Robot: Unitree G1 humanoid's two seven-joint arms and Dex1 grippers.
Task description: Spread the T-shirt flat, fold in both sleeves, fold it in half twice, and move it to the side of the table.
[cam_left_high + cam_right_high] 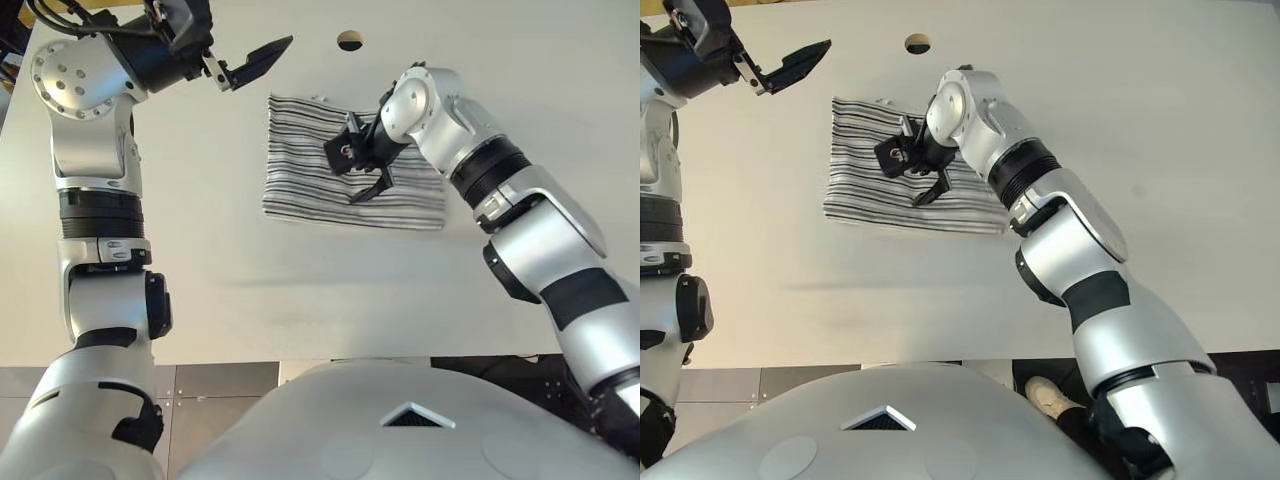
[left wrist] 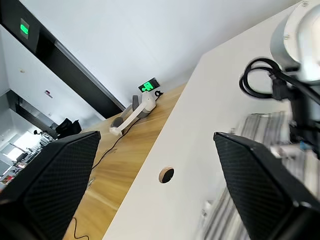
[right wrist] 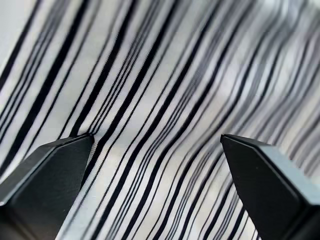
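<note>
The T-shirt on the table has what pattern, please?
The T-shirt has black-and-white stripes, clearest in the right wrist view.

Bright, diffuse light washes the white bench (image 1: 300,280) almost flat in both eye views, leaving only a soft grey band of shadow across it near the front edge and mild sheen on the arms' upper faces. In the left wrist view the left claw (image 2: 156,150) looms dark and soft-edged close to the lens, the striped T-shirt (image 2: 257,129) beyond it is smeared with blur, and two green signs (image 2: 148,86) glow in the dimmer room behind. In the right wrist view the stripes are mostly crisp and in focus, and the right claw (image 3: 157,145) shows as near-black silhouettes
</note>
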